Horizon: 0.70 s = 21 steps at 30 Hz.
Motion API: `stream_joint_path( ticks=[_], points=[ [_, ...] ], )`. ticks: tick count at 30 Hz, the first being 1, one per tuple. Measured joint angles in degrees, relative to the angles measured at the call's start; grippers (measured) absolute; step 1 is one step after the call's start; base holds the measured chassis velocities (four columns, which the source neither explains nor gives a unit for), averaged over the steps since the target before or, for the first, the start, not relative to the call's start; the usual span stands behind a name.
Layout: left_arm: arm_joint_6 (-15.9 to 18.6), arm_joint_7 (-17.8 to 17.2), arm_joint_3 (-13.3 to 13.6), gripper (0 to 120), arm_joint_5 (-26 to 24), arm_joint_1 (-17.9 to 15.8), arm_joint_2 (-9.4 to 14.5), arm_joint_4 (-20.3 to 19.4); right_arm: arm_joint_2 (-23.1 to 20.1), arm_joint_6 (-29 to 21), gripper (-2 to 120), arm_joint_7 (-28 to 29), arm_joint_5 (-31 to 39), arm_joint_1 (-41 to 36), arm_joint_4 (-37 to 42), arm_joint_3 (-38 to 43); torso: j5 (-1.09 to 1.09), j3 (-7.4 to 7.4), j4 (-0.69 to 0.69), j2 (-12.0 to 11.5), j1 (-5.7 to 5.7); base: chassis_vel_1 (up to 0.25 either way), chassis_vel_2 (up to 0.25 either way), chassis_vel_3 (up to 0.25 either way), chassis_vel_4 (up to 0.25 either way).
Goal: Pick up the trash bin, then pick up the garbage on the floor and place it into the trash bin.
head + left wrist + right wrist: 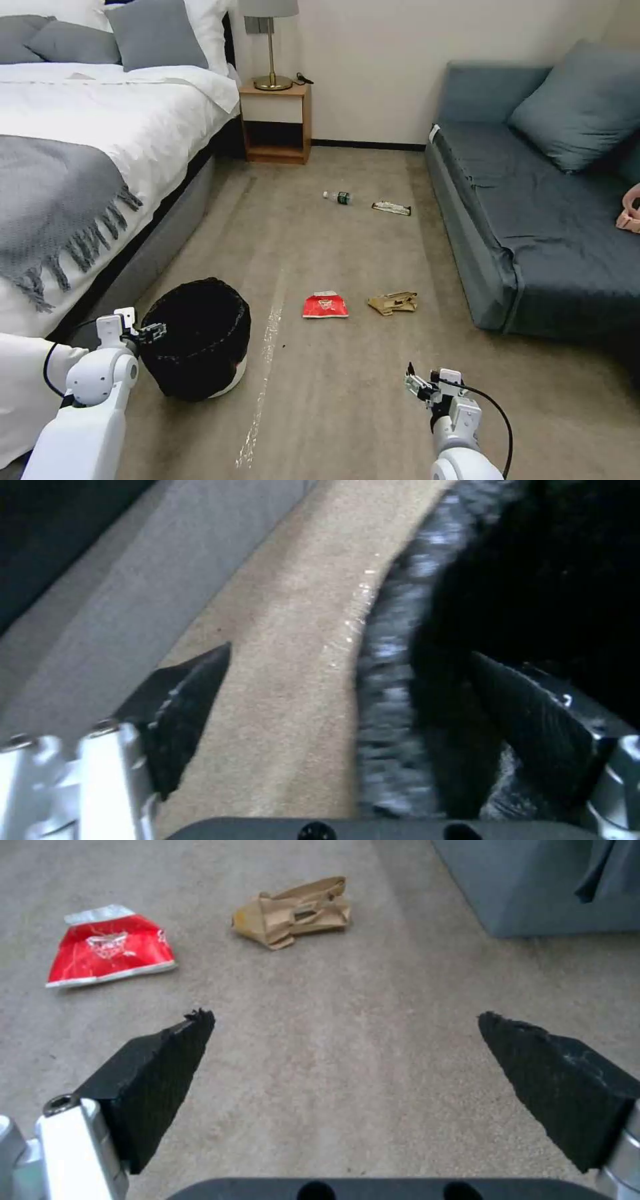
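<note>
Carpet lies open ahead. My left pincer (347, 680) is spread astride the trash bin (197, 337) rim beside the bed (80, 153); my right pincer (347, 1015), spread, hovers near the red packet (110, 946) and tan packaging (293, 912).

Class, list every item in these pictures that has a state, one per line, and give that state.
trash bin: upright on floor, bag-lined
left gripper: open, jaws astride bin rim
right gripper: open, over bare carpet
red packet: flat
brown packaging: crumpled
bottle: lying down
</note>
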Motion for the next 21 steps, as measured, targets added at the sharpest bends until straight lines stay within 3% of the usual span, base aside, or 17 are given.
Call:
stream_joint_path(
  ticks=[2, 5, 8, 9, 10, 21],
  points=[
    [0.0, 0.0, 0.2, 86, 0.0, 0.0, -0.2, 0.1, 0.0, 0.0, 100, 0.0, 0.0, 0.0, 0.1, -0.1, 0.0, 0.0, 0.0, 0.0, 0.0, 0.0, 0.0, 0.0, 0.0],
    [0.7, -0.3, 0.5, 71, -0.1, 0.1, -0.7, -0.2, -0.3, 0.0, 100, 0.0, 0.3, 0.5, 0.3, 0.1, -0.01, 0.0, 0.01, 0.0, 0.0, 0.0, 0.0, 0.0, 0.0],
    [0.9, -0.3, 0.7, 65, -0.1, 0.2, -0.8, -0.6, -0.6, 0.0, 100, 0.1, 0.7, 0.9, 0.3, 0.3, 0.0, 0.0, 0.01, 0.0, 0.0, 0.0, 0.0, 0.0, 0.0],
    [1.0, -0.4, 0.8, 56, -0.1, 0.4, -0.9, -0.9, -0.8, 0.0, 100, 0.1, 0.9, 1.0, 0.5, 0.5, 0.0, 0.0, 0.0, 0.0, 0.0, 0.0, 0.0, 0.0, 0.0],
    [1.0, -0.4, 0.8, 56, -0.1, 0.4, -0.9, -0.9, -0.8, 0.0, 100, 0.1, 0.9, 1.0, 0.5, 0.5, 0.0, 0.0, 0.0, 0.0, 0.0, 0.0, 0.0, 0.0, 0.0],
    [0.4, 0.4, -0.5, 18, -0.5, 2.2, -1.1, -2.5, -0.8, -0.1, 100, 1.5, 1.6, 1.4, 0.1, 0.0, 0.0, 0.0, 0.01, 0.0, 0.0, 0.0, 0.0, 0.0, 0.0]
  ],
)
